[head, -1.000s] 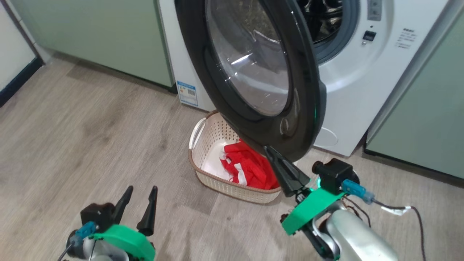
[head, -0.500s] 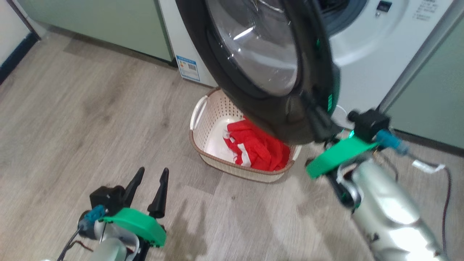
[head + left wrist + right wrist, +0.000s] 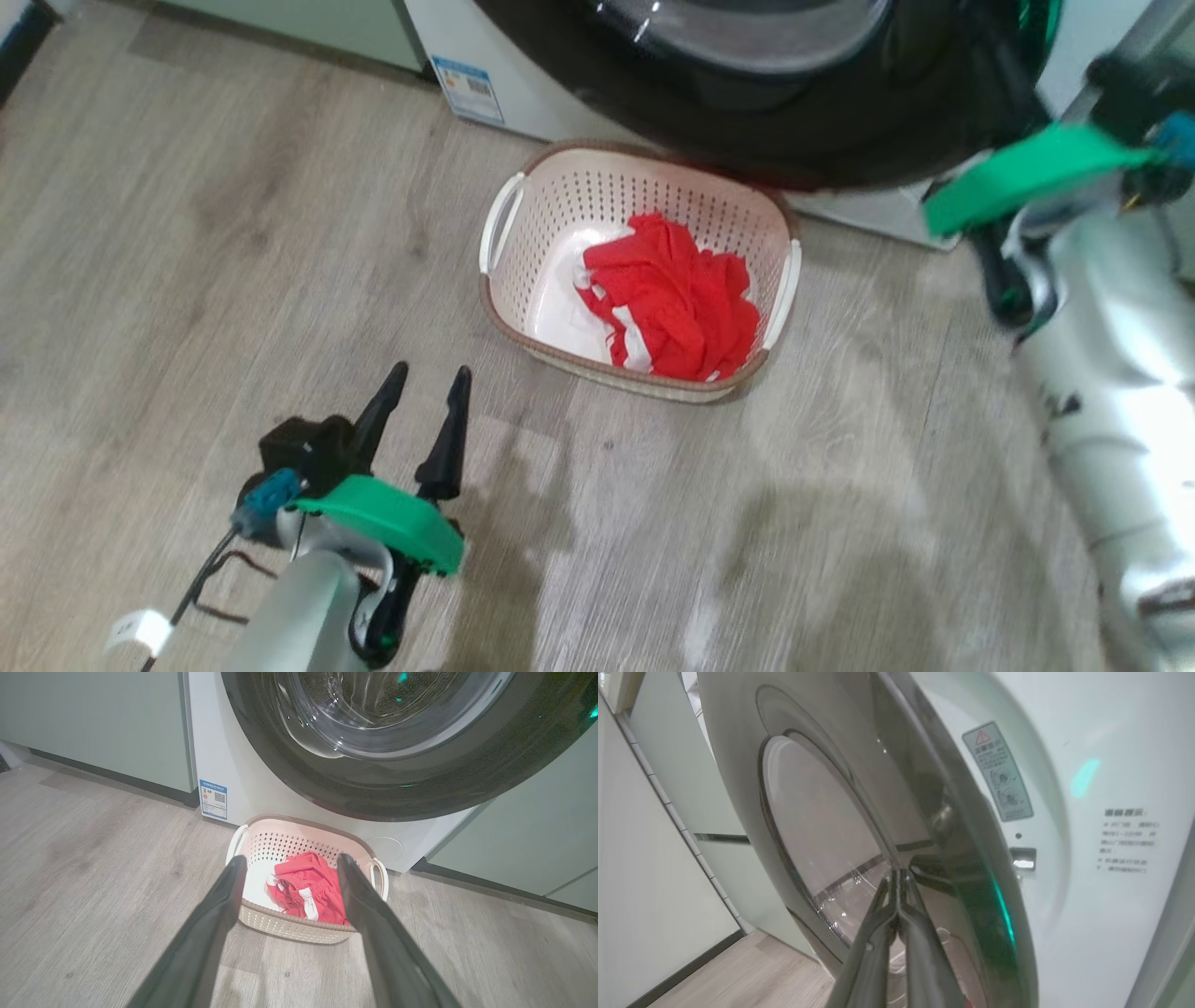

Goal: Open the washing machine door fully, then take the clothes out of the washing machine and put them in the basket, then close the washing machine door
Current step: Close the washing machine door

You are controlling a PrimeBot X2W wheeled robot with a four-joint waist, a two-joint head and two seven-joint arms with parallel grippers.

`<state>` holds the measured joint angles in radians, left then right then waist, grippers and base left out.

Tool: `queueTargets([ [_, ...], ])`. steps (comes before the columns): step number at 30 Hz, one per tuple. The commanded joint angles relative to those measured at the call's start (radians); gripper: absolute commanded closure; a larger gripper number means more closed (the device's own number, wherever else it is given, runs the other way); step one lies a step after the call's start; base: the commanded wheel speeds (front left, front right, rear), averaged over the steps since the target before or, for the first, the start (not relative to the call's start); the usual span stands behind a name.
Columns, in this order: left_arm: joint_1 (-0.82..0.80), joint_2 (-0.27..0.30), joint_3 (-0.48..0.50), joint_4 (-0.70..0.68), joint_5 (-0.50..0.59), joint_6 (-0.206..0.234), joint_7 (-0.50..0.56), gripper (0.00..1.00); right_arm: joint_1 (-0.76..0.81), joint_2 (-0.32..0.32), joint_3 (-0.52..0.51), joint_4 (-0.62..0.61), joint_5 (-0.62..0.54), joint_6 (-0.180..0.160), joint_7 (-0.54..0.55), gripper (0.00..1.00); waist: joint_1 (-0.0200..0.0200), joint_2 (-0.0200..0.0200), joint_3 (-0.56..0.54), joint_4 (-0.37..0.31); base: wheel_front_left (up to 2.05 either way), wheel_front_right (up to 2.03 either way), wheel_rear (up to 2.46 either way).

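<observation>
The washing machine door (image 3: 747, 121), with its black rim and glass bowl (image 3: 817, 835), stands at a narrow angle to the white washing machine (image 3: 1064, 788). My right gripper (image 3: 896, 873) is shut, its tips against the door's outer face near the edge of the glass. On the floor below the door sits the cream basket (image 3: 523, 308), and red clothes (image 3: 677, 308) with white trim lie inside it. My left gripper (image 3: 425, 387) hangs open and empty over the floor in front of the basket (image 3: 289, 926), pointing at the clothes (image 3: 306, 889).
Pale green cabinets (image 3: 93, 723) flank the machine on both sides. A small round cover (image 3: 384, 848) sits low on the machine's front. Wood floor (image 3: 187, 233) spreads to the left and in front of the basket. My right forearm (image 3: 1111, 373) rises along the right edge.
The head view has tipped down. The door has swung toward the machine with my shut right gripper against it, uncovering the basket. My left gripper stays open but has moved a little sideways.
</observation>
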<state>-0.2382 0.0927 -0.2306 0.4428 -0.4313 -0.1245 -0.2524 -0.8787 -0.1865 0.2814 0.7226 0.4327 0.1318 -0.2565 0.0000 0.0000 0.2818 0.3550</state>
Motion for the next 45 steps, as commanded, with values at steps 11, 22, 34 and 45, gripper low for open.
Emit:
queueTargets([
  [11, -0.069, -0.012, 0.021, -0.029, -0.002, -0.006, -0.009, 0.00, -0.244, -0.060, -0.042, 0.116, 0.034, -0.001, -0.005, 1.00, 0.0000, 0.0000, 0.078, 0.021, 0.00, 0.00, 0.00],
  [22, -0.082, -0.021, 0.009, -0.027, -0.002, -0.006, -0.009, 0.00, -0.322, -0.074, -0.110, 0.183, 0.016, -0.001, -0.005, 1.00, 0.0000, 0.0000, 0.084, 0.044, 0.00, 0.00, 0.00],
  [34, -0.030, 0.030, 0.060, -0.029, 0.037, -0.006, -0.009, 0.00, -0.070, -0.001, -0.094, 0.059, 0.025, -0.001, -0.005, 1.00, 0.0000, 0.0000, -0.074, 0.007, 0.00, 0.00, 0.00],
  [45, -0.017, 0.151, 0.145, -0.018, 0.064, -0.006, -0.009, 0.00, 0.240, 0.074, -0.167, -0.061, 0.002, -0.001, -0.005, 0.00, 0.0000, 0.0000, -0.245, -0.089, 0.00, 0.00, 0.00],
])
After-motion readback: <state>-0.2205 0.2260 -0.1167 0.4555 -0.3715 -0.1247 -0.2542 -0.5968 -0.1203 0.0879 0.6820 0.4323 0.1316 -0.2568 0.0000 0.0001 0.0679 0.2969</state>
